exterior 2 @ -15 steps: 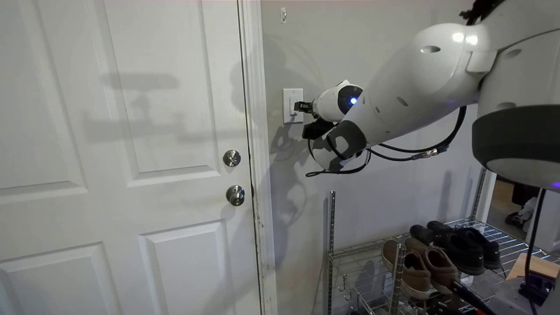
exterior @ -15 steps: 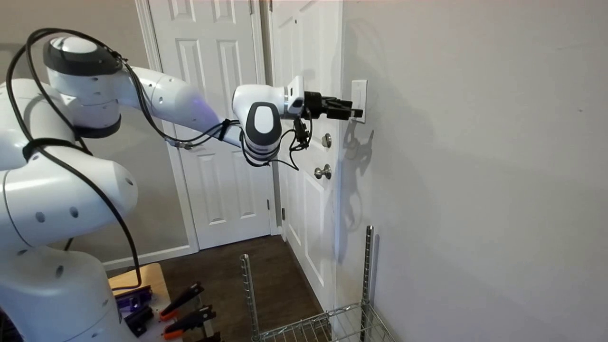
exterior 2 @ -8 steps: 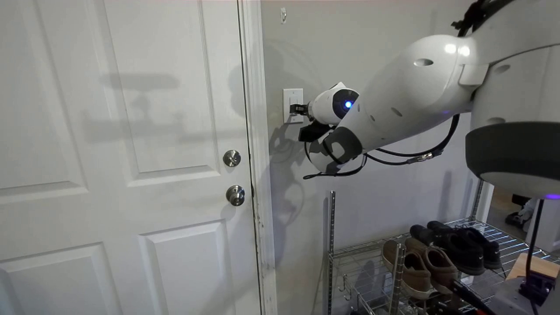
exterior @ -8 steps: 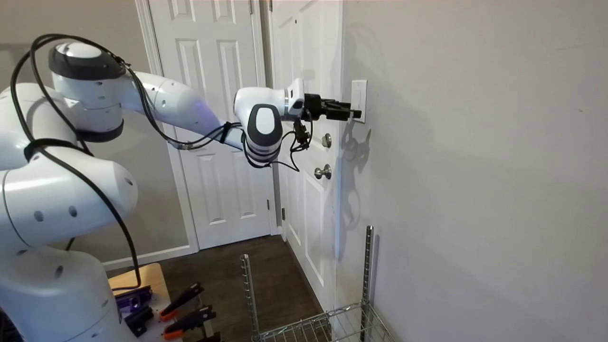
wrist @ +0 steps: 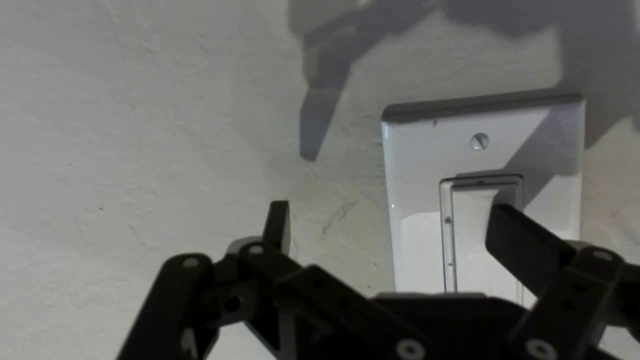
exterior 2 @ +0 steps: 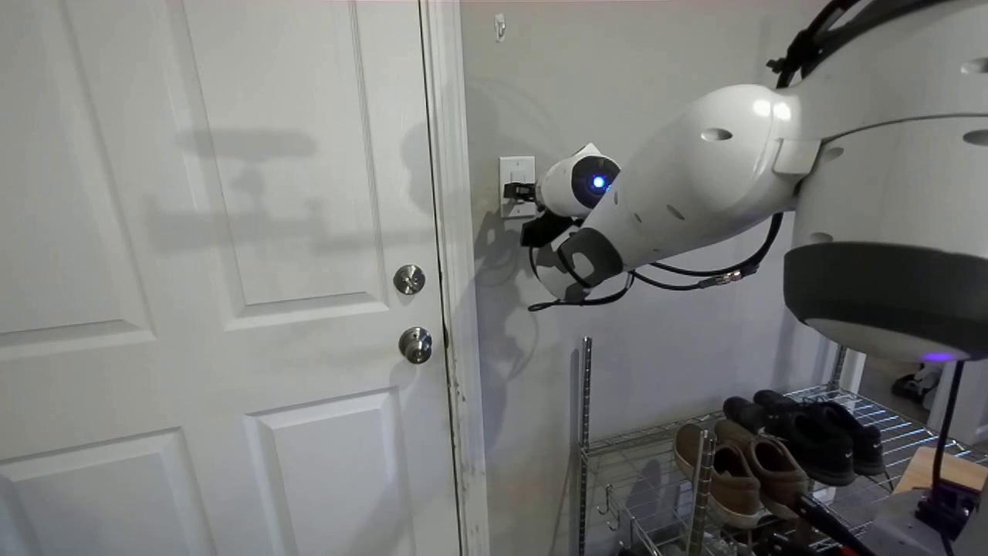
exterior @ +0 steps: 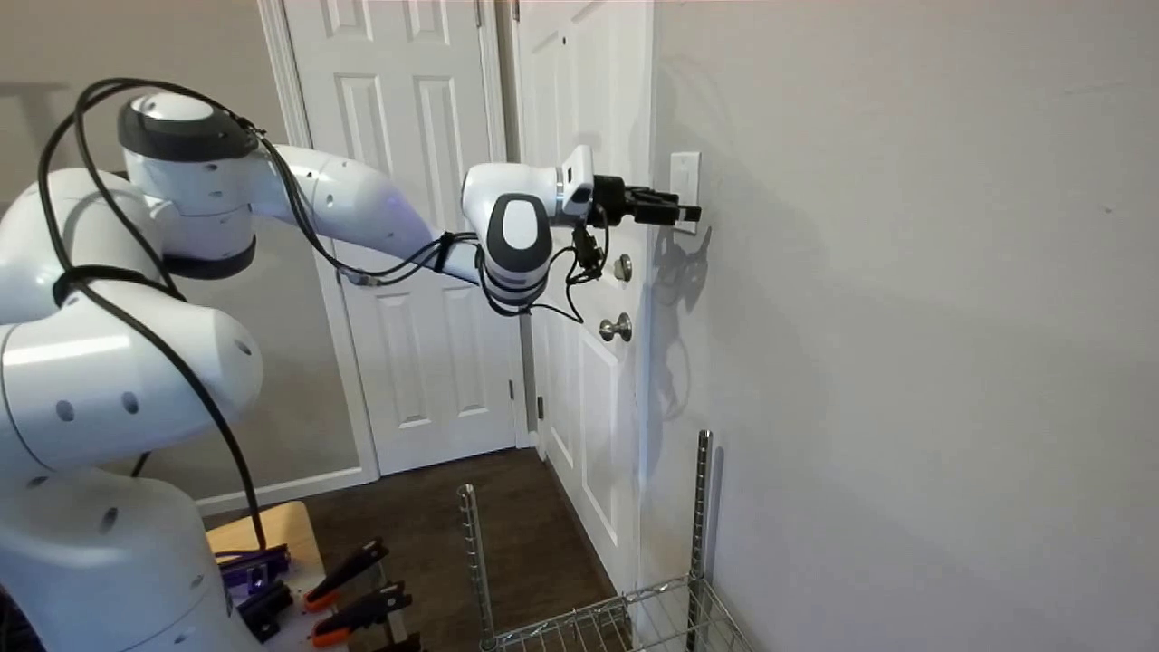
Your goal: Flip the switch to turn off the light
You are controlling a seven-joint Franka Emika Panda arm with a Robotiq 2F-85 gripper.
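Note:
The switch is a white upright plate on the wall with a tall rocker in its middle. It shows in both exterior views (exterior: 685, 172) (exterior 2: 518, 165) and fills the right part of the wrist view (wrist: 425, 160). My gripper (wrist: 390, 215) is open and empty in the wrist view, its two fingers wide apart. One finger (wrist: 522, 245) covers part of the rocker; the other finger (wrist: 276, 225) is over bare wall beside the plate. In the exterior views the gripper (exterior: 688, 214) (exterior 2: 519, 191) is at the plate's lower half. I cannot tell whether a fingertip touches the rocker.
A white door (exterior 2: 309, 232) with a deadbolt (exterior 2: 409, 279) and knob (exterior 2: 416, 345) is beside the switch. Below stands a wire rack (exterior 2: 633, 444) with upright posts (exterior: 702, 507) and shoes (exterior 2: 741, 471). A small hook (exterior 2: 500, 27) is on the wall above.
My gripper has moved closer to the wall and across the plate towards the door side. The elbow and forearm have come down and forward. The fingers look no different in the exterior views.

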